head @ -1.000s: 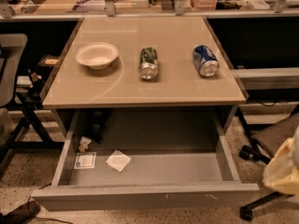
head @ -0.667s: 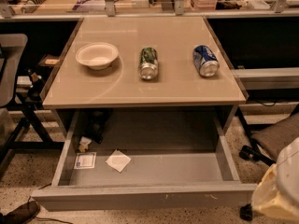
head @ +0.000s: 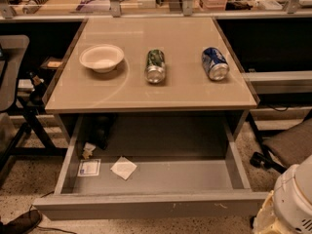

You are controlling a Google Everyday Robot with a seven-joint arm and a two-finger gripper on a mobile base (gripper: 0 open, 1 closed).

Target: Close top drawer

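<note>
Beside the right front corner of the top drawer, which stands wide open under the tabletop, the gripper, open or closed I cannot tell, could push off-centre and jam it.

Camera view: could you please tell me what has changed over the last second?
The gripper, at the lower right, has dropped lower and slightly left, ending beside the right end of the top drawer. Nothing was grasped or released. The drawer stays open; the bowl, green can and blue can are unmoved.
</note>
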